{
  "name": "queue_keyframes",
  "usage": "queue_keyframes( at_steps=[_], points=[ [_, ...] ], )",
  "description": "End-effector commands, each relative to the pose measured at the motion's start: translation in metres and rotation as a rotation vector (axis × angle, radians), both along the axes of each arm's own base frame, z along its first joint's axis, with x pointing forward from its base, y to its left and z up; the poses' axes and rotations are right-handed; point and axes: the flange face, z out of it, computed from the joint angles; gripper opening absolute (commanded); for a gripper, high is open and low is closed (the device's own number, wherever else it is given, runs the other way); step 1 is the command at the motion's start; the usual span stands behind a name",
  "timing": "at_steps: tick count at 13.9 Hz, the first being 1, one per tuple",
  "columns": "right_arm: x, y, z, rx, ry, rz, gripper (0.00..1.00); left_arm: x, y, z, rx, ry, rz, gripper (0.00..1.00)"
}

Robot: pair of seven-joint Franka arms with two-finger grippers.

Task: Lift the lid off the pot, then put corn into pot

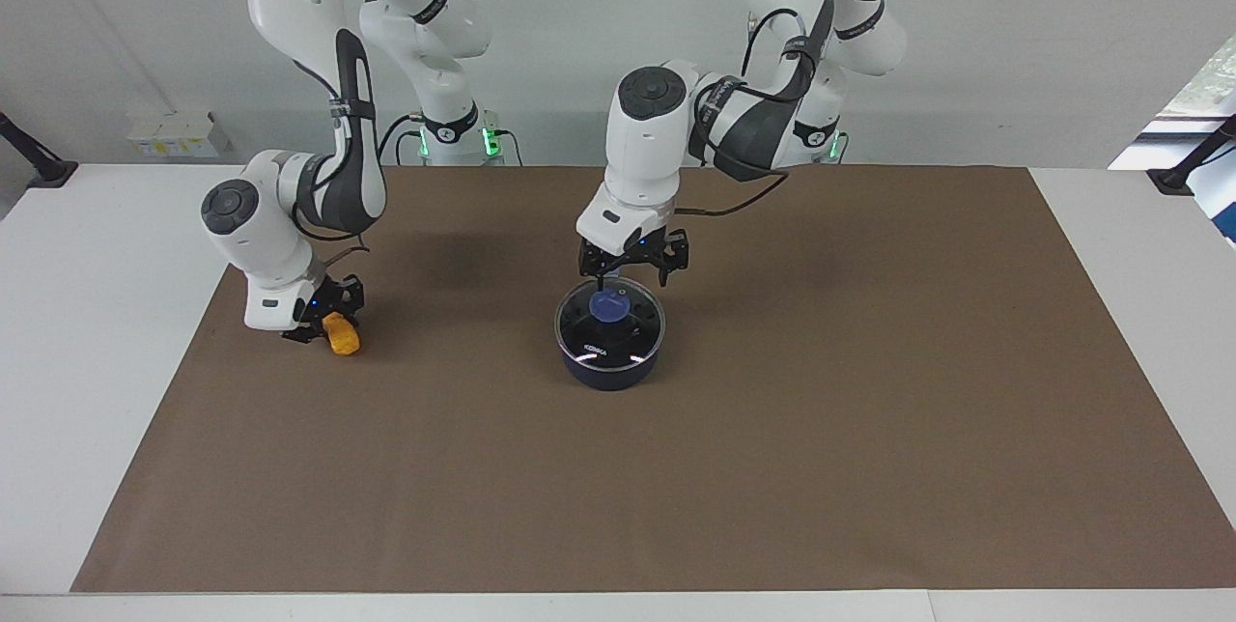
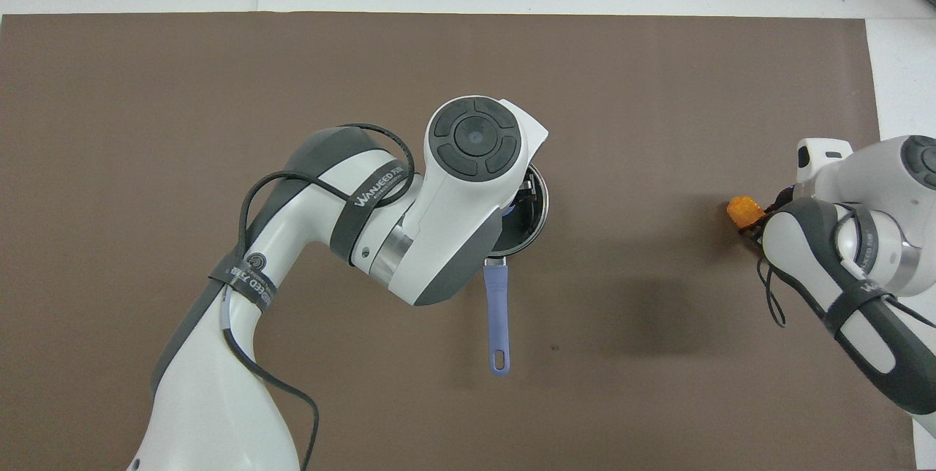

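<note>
lid [image 1: 609,316] on pot [image 1: 608,366] under open left hand [image 1: 632,274]; right hand [image 1: 326,315] clamps corn [image 1: 340,333].

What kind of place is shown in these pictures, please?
Probably a robotics lab bench, not a kitchen: two Franka arms bolted at a white table covered by a plain brown mat, with only a pot, its lid and a corn as props.

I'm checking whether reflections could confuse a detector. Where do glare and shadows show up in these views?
Facing view: two short white glints on the round clear glass lid over the small navy pot. Overhead view: a soft dark shadow on the brown mat beside the pot's handle; the left arm hides most of the lid.
</note>
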Motion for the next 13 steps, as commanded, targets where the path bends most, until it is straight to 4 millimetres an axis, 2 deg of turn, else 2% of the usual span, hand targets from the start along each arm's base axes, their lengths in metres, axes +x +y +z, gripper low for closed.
queue_keyframes(
  at_steps=[1,6,9,13],
  points=[
    [-0.002,0.001,0.001,-0.011,0.025,-0.035,0.00,-0.002,-0.023,-0.012,0.034,-0.022,0.024,1.00],
    [0.014,-0.001,0.036,-0.017,0.002,-0.135,0.00,0.000,-0.028,-0.028,0.055,-0.032,0.023,1.00],
    [0.019,0.001,0.045,-0.019,-0.007,-0.168,0.00,-0.007,-0.041,-0.041,0.069,-0.049,0.031,1.00],
    [0.022,0.011,0.059,-0.026,-0.022,-0.257,0.00,0.003,-0.034,-0.041,0.115,-0.112,0.010,1.00]
  ],
)
